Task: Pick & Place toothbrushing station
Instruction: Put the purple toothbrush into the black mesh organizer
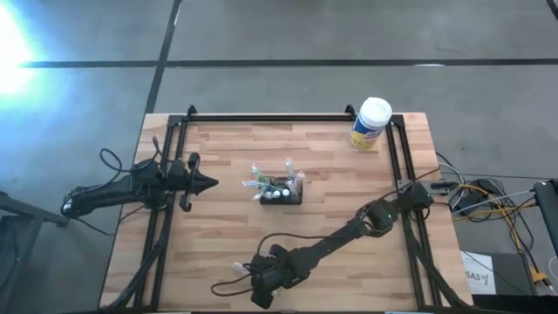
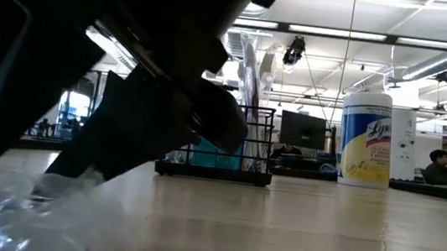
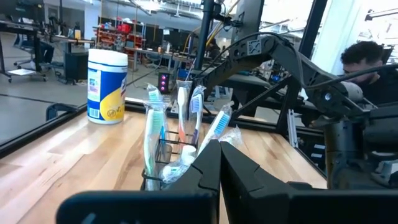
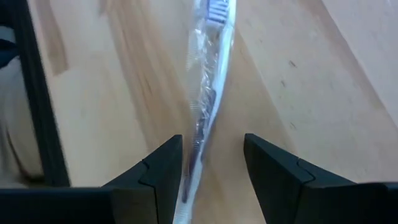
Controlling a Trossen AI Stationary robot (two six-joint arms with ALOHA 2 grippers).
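Observation:
The toothbrushing station (image 1: 281, 192), a small black mesh organiser holding several toothbrushes, stands on its base at the table's middle. It also shows in the low view (image 2: 216, 154) and the left wrist view (image 3: 171, 158). My left gripper (image 1: 209, 184) is shut and empty to the station's left, pointing at it, as its wrist view (image 3: 219, 149) also shows. My right gripper (image 1: 255, 272) is open near the table's front edge. It is low over a toothbrush in clear wrap (image 4: 208, 93) that lies flat on the table, with one finger on either side of it. My right gripper comes from above at a slant, its fingers lying along the wrapped toothbrush. The wrap (image 4: 186, 186) runs close beside one finger (image 4: 163, 169). I cannot tell whether it touches. The toothbrush lies on the table.
A yellow canister with a white lid (image 1: 370, 122) stands at the far right corner and also shows in the low view (image 2: 365, 137). Black frame rails (image 1: 261, 118) run along the table's far, left and right sides. Cables (image 1: 488, 196) lie off the right edge. A person (image 3: 367, 59) sits beyond the table.

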